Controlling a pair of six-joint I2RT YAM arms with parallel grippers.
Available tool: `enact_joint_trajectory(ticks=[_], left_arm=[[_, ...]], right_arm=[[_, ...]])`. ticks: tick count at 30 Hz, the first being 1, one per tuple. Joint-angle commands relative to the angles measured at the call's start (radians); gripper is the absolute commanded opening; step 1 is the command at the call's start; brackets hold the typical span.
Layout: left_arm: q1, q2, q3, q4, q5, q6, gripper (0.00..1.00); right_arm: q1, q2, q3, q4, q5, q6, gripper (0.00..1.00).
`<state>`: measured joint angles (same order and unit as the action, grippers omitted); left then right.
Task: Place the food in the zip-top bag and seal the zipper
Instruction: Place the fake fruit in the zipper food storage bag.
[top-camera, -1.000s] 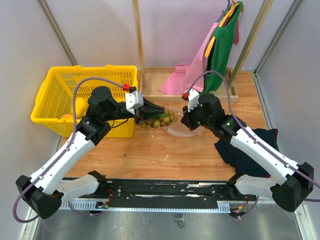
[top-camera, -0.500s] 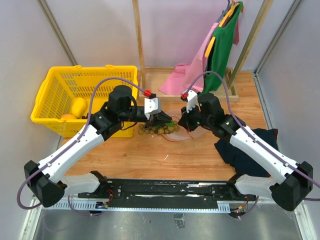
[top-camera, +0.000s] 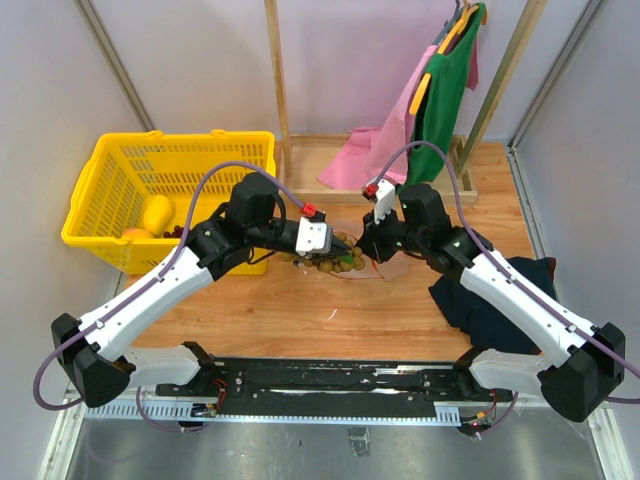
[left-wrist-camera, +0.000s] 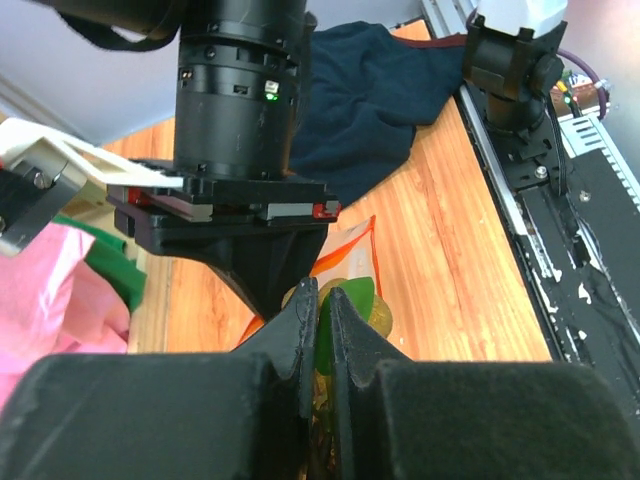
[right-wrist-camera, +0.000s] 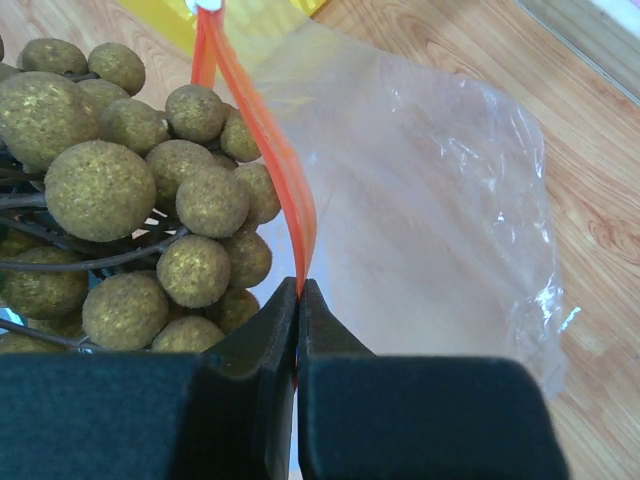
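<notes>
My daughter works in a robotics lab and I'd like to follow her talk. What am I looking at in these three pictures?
Two robot arms, left and right, are bolted to a wooden table. The wide picture looks down from above and behind them. The other two come from a small camera on each wrist, so each shows its own hand at the bottom edge. The left hand is shut on a bunch of longans, a toy. The right hand pinches the red-orange zipper of a clear bag, right beside the longans. A yellow basket on the left holds a yellow fruit; a dark cloth lies on the right.
</notes>
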<state>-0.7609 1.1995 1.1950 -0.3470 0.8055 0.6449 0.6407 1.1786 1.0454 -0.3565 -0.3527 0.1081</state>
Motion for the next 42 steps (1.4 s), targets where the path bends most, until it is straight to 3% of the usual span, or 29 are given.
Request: enact_joint_trajectory(ticks=[1, 9, 28, 33, 42], left_arm=[[-0.01, -0.02, 0.045, -0.016, 0.078, 0.134, 0.0], [-0.011, 0.028, 0.055, -0.027, 0.127, 0.187, 0.0], [-0.01, 0.12, 0.014, -0.072, 0.018, 0.208, 0.0], [-0.01, 0.084, 0.014, -0.116, -0.093, 0.223, 0.0], [-0.01, 0.085, 0.007, -0.167, -0.042, 0.215, 0.0]], right_arm=[[-0.024, 0.0, 0.024, 0.028, -0.08, 0.012, 0.01], [-0.032, 0.003, 0.012, 0.056, -0.16, 0.013, 0.01], [-0.07, -0.008, -0.016, 0.112, -0.287, 0.059, 0.01], [-0.078, -0.009, -0.018, 0.077, -0.233, 0.05, 0.01], [-0.113, -0.021, -0.048, 0.13, -0.251, 0.106, 0.01]])
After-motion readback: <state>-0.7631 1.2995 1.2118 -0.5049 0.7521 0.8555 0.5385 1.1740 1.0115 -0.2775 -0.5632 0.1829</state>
